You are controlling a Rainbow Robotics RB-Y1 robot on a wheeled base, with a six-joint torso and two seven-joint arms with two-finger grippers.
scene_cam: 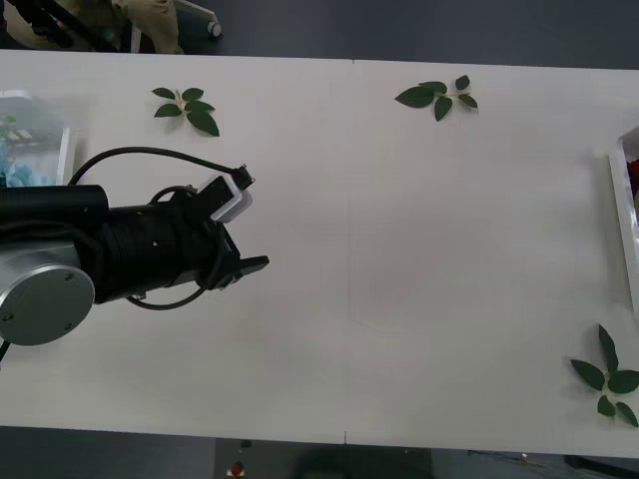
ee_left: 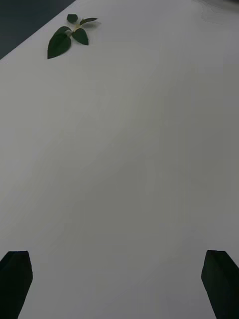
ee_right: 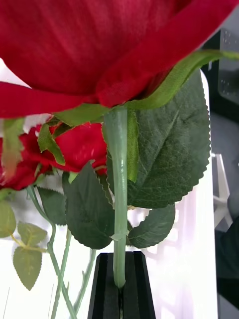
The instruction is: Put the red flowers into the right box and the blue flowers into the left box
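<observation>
Right up against the right wrist camera is a big artificial red rose (ee_right: pixel 99 55) with a thin green stem and dark serrated leaves, and the right gripper (ee_right: pixel 119 286) has its black fingers pinched tight on that stem, bloom filling the top of the frame. More red roses (ee_right: pixel 74 147) sit just behind it, inside the white plastic bin (ee_right: pixel 191 259) whose pale wall shows at lower right. Over in the front view that same straight-rimmed bin is only a sliver at the right edge (scene_cam: pixel 621 215), with a bit of red inside. At the far left edge is the translucent white box (scene_cam: pixel 62 150) with pale-blue fluffy flowers (scene_cam: pixel 18 172) in it. Left gripper (scene_cam: pixel 240 232) hangs over the bare white table (scene_cam: pixel 399 249), centre-left, fingers spread wide and holding nothing. Loose green leaf sprigs lie at upper left (scene_cam: pixel 188 108), upper middle (scene_cam: pixel 437 96) and lower right (scene_cam: pixel 607 379).
</observation>
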